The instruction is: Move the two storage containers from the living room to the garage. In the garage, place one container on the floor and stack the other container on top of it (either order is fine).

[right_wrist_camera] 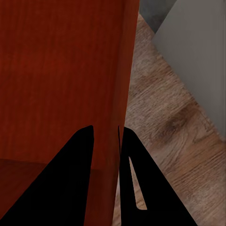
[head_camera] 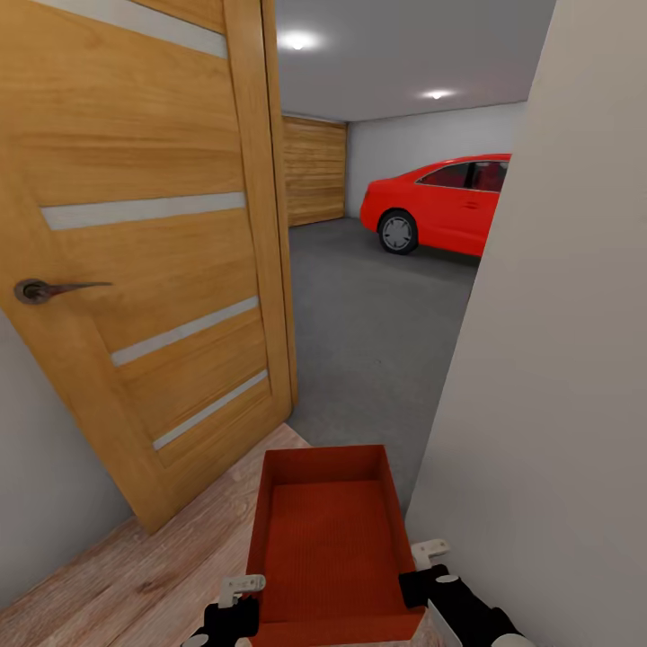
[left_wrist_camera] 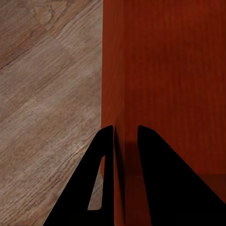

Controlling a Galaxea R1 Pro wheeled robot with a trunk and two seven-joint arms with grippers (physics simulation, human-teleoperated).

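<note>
One orange-red, open-topped storage container (head_camera: 328,530) is held low in front of me, over the edge of the light wood plank floor (head_camera: 144,584). My left gripper (head_camera: 235,600) is shut on its left wall, and the left wrist view shows the fingers straddling that wall (left_wrist_camera: 125,128) of the container (left_wrist_camera: 169,70). My right gripper (head_camera: 426,566) is shut on the right wall, with its fingers either side of the rim (right_wrist_camera: 106,127) of the container (right_wrist_camera: 61,70). Ahead, through the doorway, lies the garage with its dark grey concrete floor (head_camera: 377,314).
An open wooden door (head_camera: 153,252) with a lever handle (head_camera: 40,289) stands close on the left. A pale wall (head_camera: 557,359) closes in on the right. In the garage, a red car (head_camera: 440,207) is parked at the right rear, and wooden panel doors (head_camera: 314,171) line the back.
</note>
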